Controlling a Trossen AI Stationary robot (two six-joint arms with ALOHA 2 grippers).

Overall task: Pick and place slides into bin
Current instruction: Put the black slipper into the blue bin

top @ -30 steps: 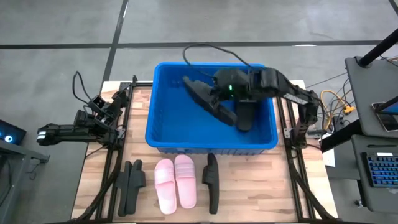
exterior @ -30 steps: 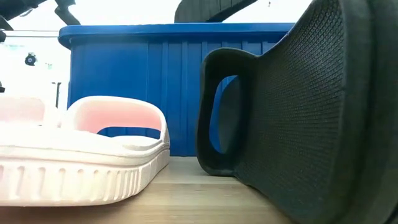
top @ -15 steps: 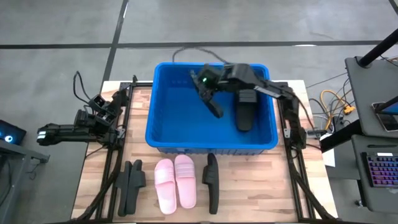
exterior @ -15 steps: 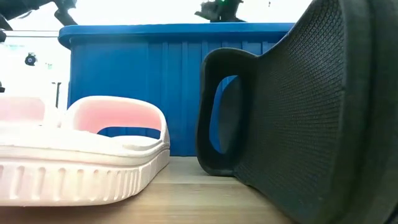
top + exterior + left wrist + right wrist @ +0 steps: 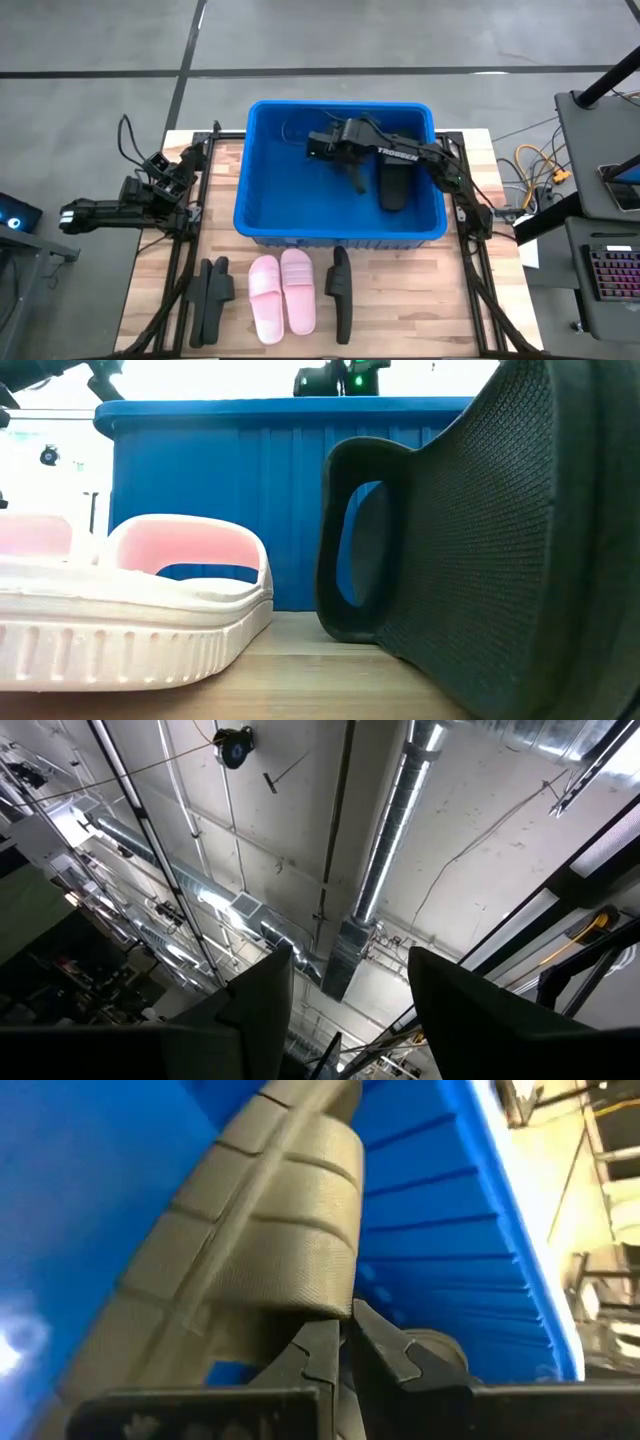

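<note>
The blue bin [image 5: 262,215] stands at the table's middle; its near wall fills the low view [image 5: 220,490]. My right gripper [image 5: 344,158] reaches down into the bin and is shut on a black slide [image 5: 357,180], which also shows in the right wrist view [image 5: 270,1230]. A second black slide [image 5: 392,186] lies flat on the bin floor beside it. On the table in front of the bin lie a black pair [image 5: 212,298], a pink pair [image 5: 282,290] and one black slide on its edge [image 5: 340,292]. My left gripper [image 5: 350,1010] is open and empty at the table's left edge, pointing up. My right gripper pinches the edge of the slide's wide strap [image 5: 335,1312] between its two fingertips [image 5: 318,1342]. The fingers come slanting down from above into the bin. The slide stretches away from the fingers on its edge; whether its lower end rests on the bin floor I cannot tell.
The pink slide [image 5: 130,600] and the black slide on its edge [image 5: 480,560] lie close to the low camera. Black frame rails [image 5: 185,250] run along the table's left and right sides. Cables and a desk [image 5: 600,200] stand right of the table.
My right gripper has carried the black slide from high over the bin's right half toward its far middle and down inside the walls. The slide, first lifted above the rim, now sits low in the bin beside the other black slide. The gripper stays shut on it.
</note>
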